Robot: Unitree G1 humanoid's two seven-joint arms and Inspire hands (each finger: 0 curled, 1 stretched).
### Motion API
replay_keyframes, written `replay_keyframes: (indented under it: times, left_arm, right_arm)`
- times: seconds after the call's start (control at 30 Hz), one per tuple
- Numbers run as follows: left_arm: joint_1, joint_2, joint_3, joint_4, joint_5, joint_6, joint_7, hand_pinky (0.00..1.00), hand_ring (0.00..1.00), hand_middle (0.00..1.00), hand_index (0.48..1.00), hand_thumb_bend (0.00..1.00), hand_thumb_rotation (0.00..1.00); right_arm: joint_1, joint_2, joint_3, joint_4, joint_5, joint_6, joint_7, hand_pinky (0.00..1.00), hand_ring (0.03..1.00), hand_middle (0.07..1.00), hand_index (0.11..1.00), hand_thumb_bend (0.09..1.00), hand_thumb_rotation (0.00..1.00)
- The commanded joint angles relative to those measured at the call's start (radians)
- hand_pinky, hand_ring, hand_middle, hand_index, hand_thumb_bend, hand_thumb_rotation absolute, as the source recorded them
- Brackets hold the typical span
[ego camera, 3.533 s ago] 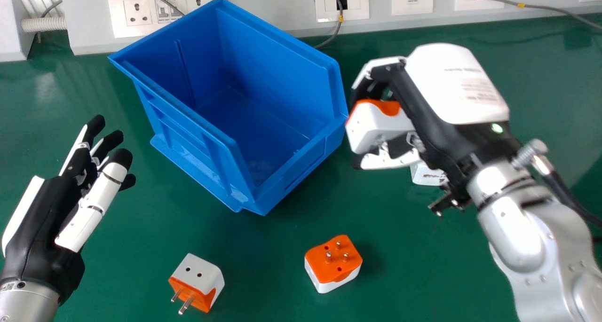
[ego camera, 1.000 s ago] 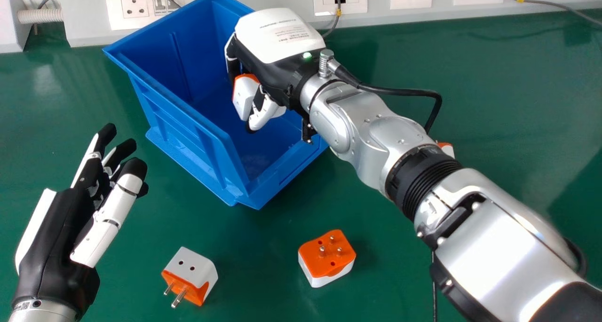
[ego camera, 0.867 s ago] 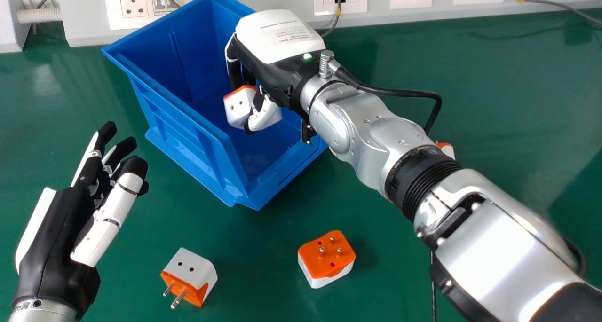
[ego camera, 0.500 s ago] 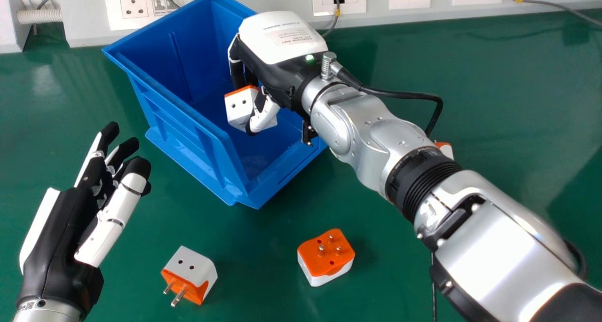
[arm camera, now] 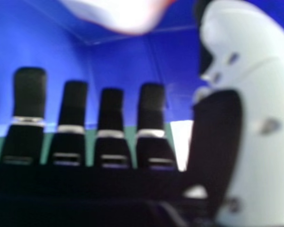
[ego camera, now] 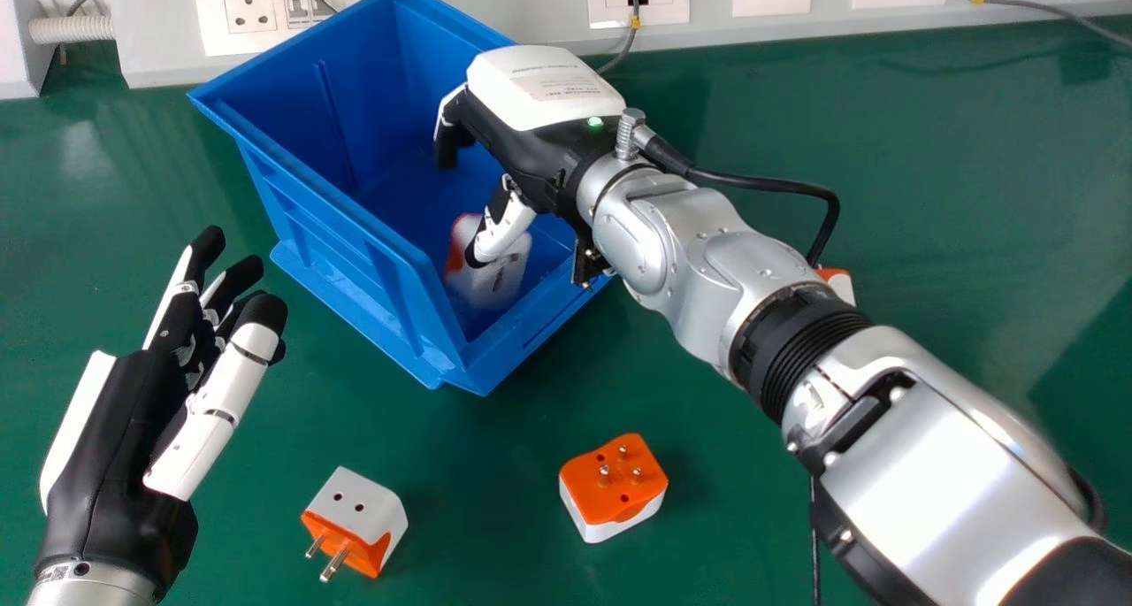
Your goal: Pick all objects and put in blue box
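Over the blue box [ego camera: 354, 279], my right hand [ego camera: 531, 137] is open, its thumb apart from its fingers. Just below the thumb, a blurred white and orange adapter [ego camera: 495, 274] is inside the box, loose from the hand. In the right hand view, my right hand [arm camera: 112, 127] shows straight fingers, with the white and orange adapter [arm camera: 128, 14] beyond them. A white adapter with orange base and pins [ego camera: 358, 513] lies at the front left. An orange-topped one [ego camera: 615, 487] stands front centre. Another [ego camera: 837, 283] is mostly hidden behind my right forearm. My left hand [ego camera: 115, 447] is open at the left.
The green table [ego camera: 955, 181] runs back to a grey trunking with sockets [ego camera: 250, 9]. A grey cable [ego camera: 633, 31] hangs just right of the box's back corner. My right forearm crosses the table from the lower right.
The adapter has left my right hand and dropped lower in the box as the fingers opened. The right hand has shifted slightly right and nearer. Earlier it came over the box from the right.
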Motion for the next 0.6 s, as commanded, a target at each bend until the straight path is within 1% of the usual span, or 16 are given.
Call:
replay_keyframes:
  times: [0.0, 0.07, 0.1, 0.17, 0.27, 0.3, 0.37, 0.5, 0.57]
  left_arm:
    - [-0.002, 0.003, -0.001, -0.017, 0.007, -0.01, 0.0, 0.86, 0.93, 0.95, 0.985, 0.44, 0.68]
    - [-0.004, 0.003, -0.002, -0.014, 0.008, -0.01, -0.001, 0.86, 0.93, 0.95, 0.986, 0.44, 0.68]
    - [-0.005, 0.003, -0.002, -0.015, 0.008, -0.009, -0.001, 0.86, 0.93, 0.95, 0.986, 0.44, 0.68]
    - [-0.007, 0.004, -0.003, -0.014, 0.009, -0.009, -0.001, 0.86, 0.93, 0.95, 0.986, 0.44, 0.68]
    - [-0.011, 0.005, -0.004, -0.005, 0.011, -0.014, -0.002, 0.86, 0.93, 0.95, 0.987, 0.44, 0.68]
    - [-0.012, 0.005, -0.004, -0.004, 0.012, -0.014, -0.002, 0.86, 0.93, 0.95, 0.987, 0.44, 0.68]
    - [-0.011, 0.004, -0.006, -0.01, 0.013, -0.011, -0.001, 0.86, 0.93, 0.95, 0.987, 0.44, 0.68]
    - [-0.011, 0.005, -0.007, -0.013, 0.017, -0.011, 0.0, 0.86, 0.93, 0.95, 0.987, 0.44, 0.68]
    - [-0.015, 0.005, -0.008, -0.009, 0.019, -0.01, -0.001, 0.86, 0.93, 0.95, 0.987, 0.44, 0.68]
  right_arm:
    - [-0.013, -0.01, 0.021, -0.02, -0.019, 0.003, -0.032, 0.44, 0.825, 0.853, 0.779, 0.444, 0.0]
    - [-0.015, -0.016, 0.041, -0.02, -0.038, 0.011, -0.044, 0.57, 0.873, 0.902, 0.832, 0.474, 0.0]
    - [-0.016, -0.018, 0.049, -0.019, -0.045, 0.015, -0.049, 0.57, 0.873, 0.902, 0.832, 0.474, 0.0]
    - [-0.019, -0.021, 0.06, -0.016, -0.053, 0.02, -0.054, 0.66, 0.913, 0.937, 0.877, 0.53, 0.01]
    - [-0.018, -0.022, 0.066, -0.014, -0.058, 0.023, -0.055, 0.75, 0.951, 0.968, 0.922, 0.587, 0.06]
    - [-0.018, -0.022, 0.067, -0.014, -0.058, 0.024, -0.054, 0.76, 0.959, 0.975, 0.932, 0.6, 0.07]
    - [-0.017, -0.023, 0.067, -0.014, -0.056, 0.025, -0.051, 0.8, 0.974, 0.987, 0.951, 0.622, 0.08]
    - [-0.018, -0.023, 0.063, -0.017, -0.05, 0.03, -0.042, 0.82, 0.983, 0.994, 0.961, 0.623, 0.08]
    - [-0.017, -0.024, 0.06, -0.022, -0.047, 0.032, -0.047, 0.83, 0.986, 0.996, 0.965, 0.619, 0.07]
